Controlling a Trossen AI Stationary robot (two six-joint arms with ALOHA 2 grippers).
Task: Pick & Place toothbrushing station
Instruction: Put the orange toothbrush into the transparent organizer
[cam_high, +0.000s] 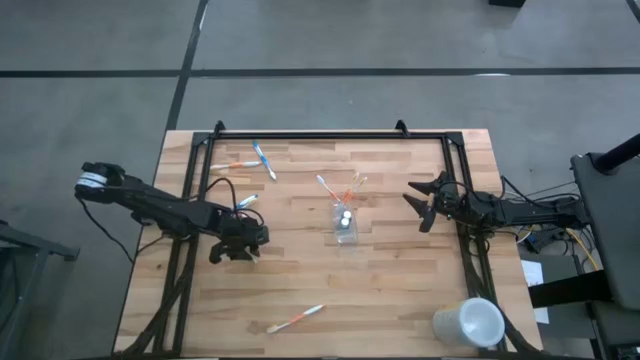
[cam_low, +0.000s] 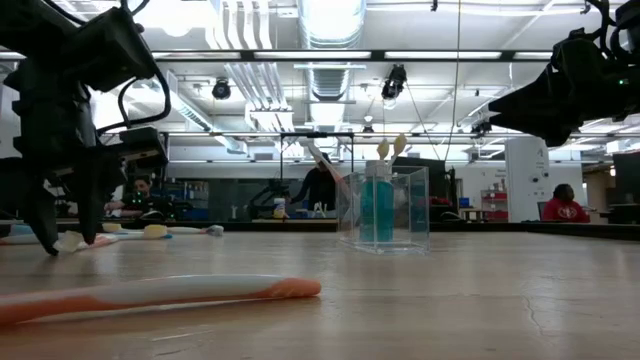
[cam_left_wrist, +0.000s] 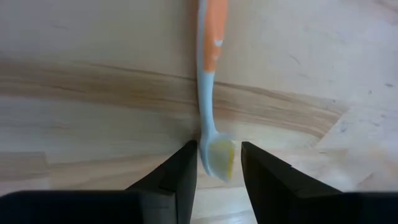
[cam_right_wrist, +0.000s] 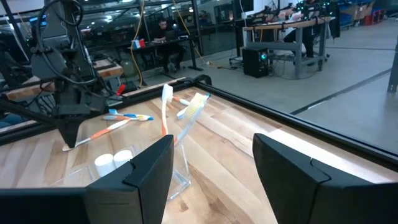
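A toothbrush (cam_left_wrist: 208, 74) with an orange and pale-blue handle lies flat on the wooden table. Its bristle head (cam_left_wrist: 221, 158) lies between the fingers of my left gripper (cam_left_wrist: 217, 165), which points steeply down over the table's left-middle (cam_high: 233, 252) and stands open. The clear cup (cam_high: 346, 228) stands upright at the table's centre. It holds a blue tube (cam_low: 377, 210), and three toothbrushes (cam_right_wrist: 166, 106) lean out of its rim. My right gripper (cam_high: 420, 205) hovers open and level at the right side. My left gripper comes from above with one finger on each side of the toothbrush's head. One finger (cam_left_wrist: 183, 168) stands right at the neck (cam_left_wrist: 202, 140); whether it touches, I cannot tell. A gap shows between the head and the other finger.
Two more toothbrushes (cam_high: 250, 160) lie near the far left edge, a pale-blue one (cam_high: 246, 202) lies beside the left arm, and an orange-white one (cam_high: 296, 319) lies by the near edge. A larger white cup (cam_high: 470, 322) stands upright at the near right corner. A black frame (cam_high: 330, 135) borders the table.
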